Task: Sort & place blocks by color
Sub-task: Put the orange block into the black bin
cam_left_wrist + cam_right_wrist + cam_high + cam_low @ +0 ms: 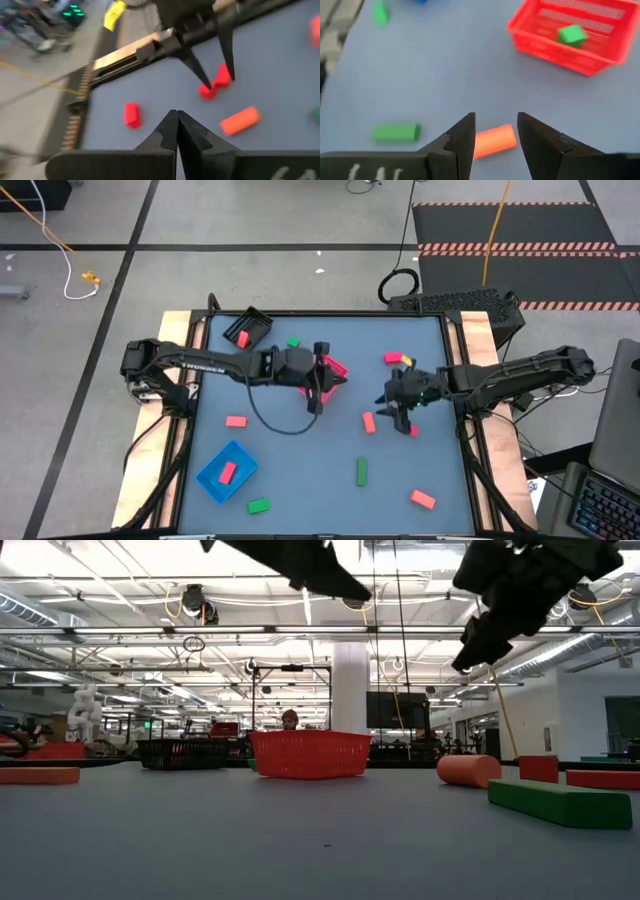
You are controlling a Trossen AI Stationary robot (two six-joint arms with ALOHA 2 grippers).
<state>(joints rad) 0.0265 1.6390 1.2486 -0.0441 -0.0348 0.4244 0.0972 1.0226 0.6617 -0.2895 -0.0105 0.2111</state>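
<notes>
Small red and green blocks lie scattered on the blue-grey table. My right gripper [400, 416] [495, 131] hangs open above the table right of centre. An orange-red block [492, 140] [369, 421] shows through the gap between its fingers, lying on the table below them. Another red block [411, 430] [215, 84] lies just under that gripper. My left gripper [318, 396] [176, 131] is shut and empty, raised beside the red tray [334, 367] [570, 37], in which a green block [572, 34] rests. In the low view both grippers hang high above the table.
A black tray [248, 328] at the far left holds a red block [243, 338]. A blue tray [226, 471] at the near left holds another red block. Loose blocks include a green bar [361, 471] [560, 802], red ones [422, 499] [236, 421] and green ones [258, 505] [293, 341].
</notes>
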